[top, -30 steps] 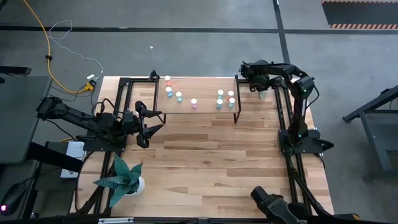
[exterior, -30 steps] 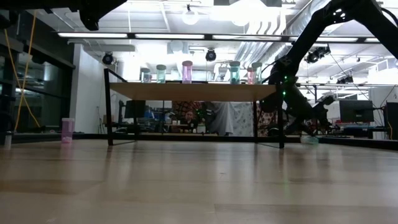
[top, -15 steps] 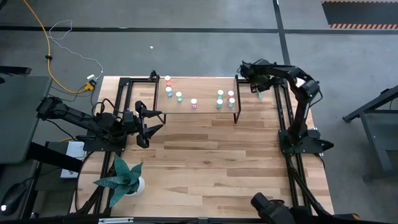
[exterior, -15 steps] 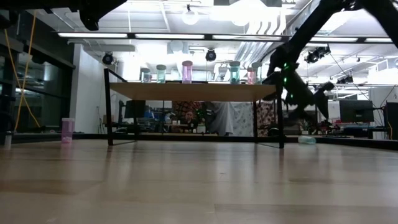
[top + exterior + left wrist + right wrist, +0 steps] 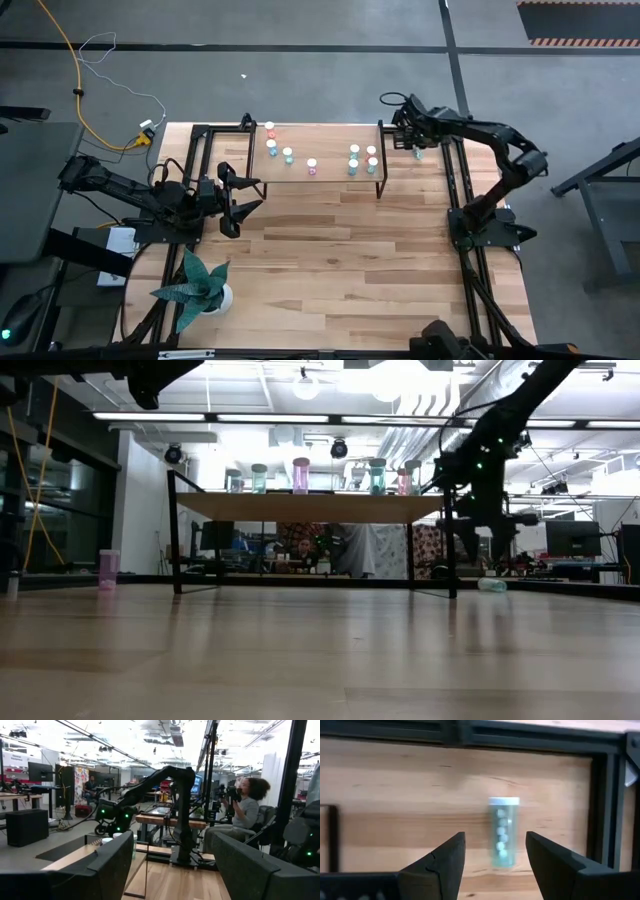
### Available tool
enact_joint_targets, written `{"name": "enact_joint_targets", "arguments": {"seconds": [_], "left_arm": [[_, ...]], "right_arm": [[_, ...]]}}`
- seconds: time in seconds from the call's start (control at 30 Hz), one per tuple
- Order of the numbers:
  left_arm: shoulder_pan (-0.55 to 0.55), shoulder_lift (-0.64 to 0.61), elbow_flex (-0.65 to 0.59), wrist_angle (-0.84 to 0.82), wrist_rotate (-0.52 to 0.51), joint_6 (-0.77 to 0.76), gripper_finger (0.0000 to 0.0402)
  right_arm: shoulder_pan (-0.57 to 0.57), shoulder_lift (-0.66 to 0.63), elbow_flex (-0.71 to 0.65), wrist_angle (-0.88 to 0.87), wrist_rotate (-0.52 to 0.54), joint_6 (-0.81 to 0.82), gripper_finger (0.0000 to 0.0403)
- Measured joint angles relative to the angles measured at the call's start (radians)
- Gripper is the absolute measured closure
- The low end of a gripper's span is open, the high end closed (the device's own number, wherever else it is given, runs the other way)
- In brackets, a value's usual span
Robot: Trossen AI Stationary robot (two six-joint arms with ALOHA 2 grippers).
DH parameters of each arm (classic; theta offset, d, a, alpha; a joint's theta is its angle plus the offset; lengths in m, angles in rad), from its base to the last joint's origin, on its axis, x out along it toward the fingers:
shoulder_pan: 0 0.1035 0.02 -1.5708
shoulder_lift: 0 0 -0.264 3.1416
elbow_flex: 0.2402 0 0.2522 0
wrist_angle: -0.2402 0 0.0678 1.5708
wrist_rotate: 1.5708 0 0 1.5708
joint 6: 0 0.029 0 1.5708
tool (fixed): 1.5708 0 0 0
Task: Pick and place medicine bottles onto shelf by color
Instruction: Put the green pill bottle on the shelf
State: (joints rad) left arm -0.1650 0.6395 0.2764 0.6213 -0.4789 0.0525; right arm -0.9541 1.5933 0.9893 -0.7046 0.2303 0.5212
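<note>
Place: we see a big robot lab | Signs: we see long ceiling lights [image 5: 300,417], pipes overhead, desks with screens [image 5: 40,771], a grey floor with a yellow cable [image 5: 70,60] | People: we see a person [image 5: 245,807] sitting far back

Bright ceiling lights [image 5: 400,375] glare white at table height, leaving the shelf [image 5: 310,506] and arm as dark shapes against them. From above, light falls evenly on the surface [image 5: 330,250], with soft shadows. The teal bottle [image 5: 503,832] on the wood looks blurred, and the dark fingers [image 5: 440,865] before it are sharp.
</note>
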Motion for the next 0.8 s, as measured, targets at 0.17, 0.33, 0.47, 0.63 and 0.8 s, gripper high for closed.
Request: {"name": "enact_joint_targets", "arguments": {"seconds": [0.17, 0.33, 0.47, 0.63, 0.8], "left_arm": [[0.000, 0.000, 0.000, 0.001, 0.000, 0.000, 0.0145], [0.000, 0.000, 0.000, 0.004, -0.001, 0.000, 0.0145], [0.000, 0.000, 0.000, 0.004, -0.004, 0.000, 0.0145], [0.000, 0.000, 0.000, 0.004, -0.004, 0.000, 0.0145], [0.000, 0.000, 0.000, 0.004, -0.004, -0.016, 0.0145]], "right_arm": [[-0.024, 0.012, -0.045, 0.033, 0.024, 0.041, 0.0203], [-0.028, 0.044, -0.065, 0.093, 0.022, 0.046, 0.0203], [-0.028, 0.071, -0.071, 0.119, 0.045, 0.052, 0.0203], [-0.016, 0.082, -0.070, 0.118, 0.083, 0.064, 0.0203], [-0.012, 0.090, -0.070, 0.121, 0.096, 0.076, 0.0203]]}}
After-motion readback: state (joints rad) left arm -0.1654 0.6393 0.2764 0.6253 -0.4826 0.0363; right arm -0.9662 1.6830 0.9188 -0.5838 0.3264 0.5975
